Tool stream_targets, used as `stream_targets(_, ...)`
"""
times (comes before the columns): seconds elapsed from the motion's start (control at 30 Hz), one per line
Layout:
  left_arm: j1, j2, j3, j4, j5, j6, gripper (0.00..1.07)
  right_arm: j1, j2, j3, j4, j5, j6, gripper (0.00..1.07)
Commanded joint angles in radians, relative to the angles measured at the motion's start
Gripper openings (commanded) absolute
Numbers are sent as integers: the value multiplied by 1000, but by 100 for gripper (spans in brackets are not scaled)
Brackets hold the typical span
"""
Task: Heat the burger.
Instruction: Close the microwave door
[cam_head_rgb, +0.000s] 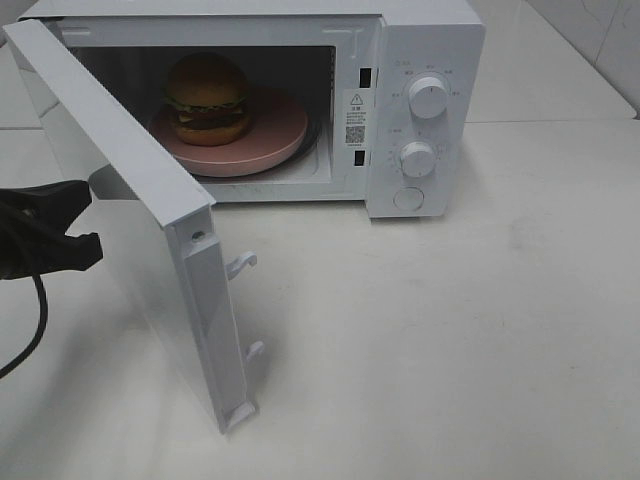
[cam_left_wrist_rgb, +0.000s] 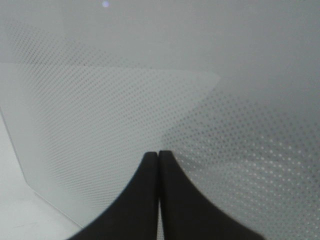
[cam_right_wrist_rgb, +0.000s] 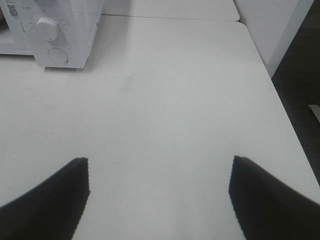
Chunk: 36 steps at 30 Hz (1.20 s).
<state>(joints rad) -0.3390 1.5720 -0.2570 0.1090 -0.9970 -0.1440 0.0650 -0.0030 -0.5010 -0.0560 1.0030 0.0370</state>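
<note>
L hand (cam_left_wrist_rgb: 159, 154) shut tight, empty, tips just by open microwave door (cam_head_rgb: 120, 170), burger (cam_head_rgb: 207, 95) inside; R hand (cam_right_wrist_rgb: 159, 175) wide apart, empty, over bench (cam_right_wrist_rgb: 165, 100).

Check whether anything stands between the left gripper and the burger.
Yes: the open microwave door. The left gripper, shut, is at the door's outer face, while the burger sits on the pink plate inside the microwave, on the door's other side. The burger is already in place; nothing visible blocks the doorway.
</note>
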Motion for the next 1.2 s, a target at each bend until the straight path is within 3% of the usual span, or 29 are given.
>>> stream_targets(0.03,-70,23,-25,-75,-24,26,0,-6,-33,2,-6,-8,-6,75)
stream_targets(0.13,-133,45,-62,-132,-20,59,0,-6,-33,2,-6,-8,-6,75)
stream_targets(0.37,-201,82,-122,-237,-9,61,0,-6,-33,2,-6,-8,-4,75)
stream_targets(0.7,-315,168,-253,-379,29,112,0,-6,-33,2,-6,-8,-4,75)
stream_targets(0.9,-350,215,-349,-424,76,163,0,-6,-33,2,-6,-8,-3,75)
stream_targets(1.1,-357,251,-430,-468,116,174,0,-6,-33,2,-6,-8,-3,75)
stream_targets(1.2,-357,271,-484,-509,125,215,0,-6,-33,2,-6,-8,-3,75)
